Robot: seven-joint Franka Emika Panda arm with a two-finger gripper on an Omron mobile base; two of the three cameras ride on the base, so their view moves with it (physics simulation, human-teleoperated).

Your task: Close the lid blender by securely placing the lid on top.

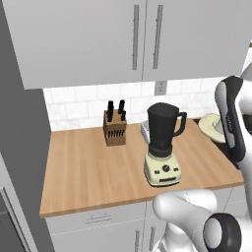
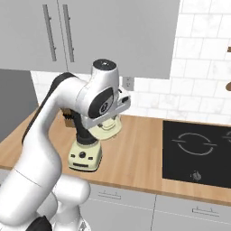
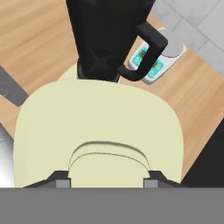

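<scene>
wood-grain counter (image 1: 88, 167) | claw (image 3: 106, 180) clamps smooth cream lid (image 3: 98, 131) | glossy black tapered blender (image 1: 162, 145)

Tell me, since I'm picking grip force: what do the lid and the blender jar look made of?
The lid looks like matte cream plastic: flat, even colour, no glint. The blender jar looks like dark, near-black opaque plastic or tinted glass, uncertain in this rendering. The gripper holds the lid at its raised knob.

A home kitchen is showing here: grey wall cabinets (image 1: 138, 39) hanging over a wooden countertop (image 1: 83, 167), white tiles (image 2: 198, 90), a knife block (image 1: 115, 129), a black hob (image 2: 198, 149)
</scene>
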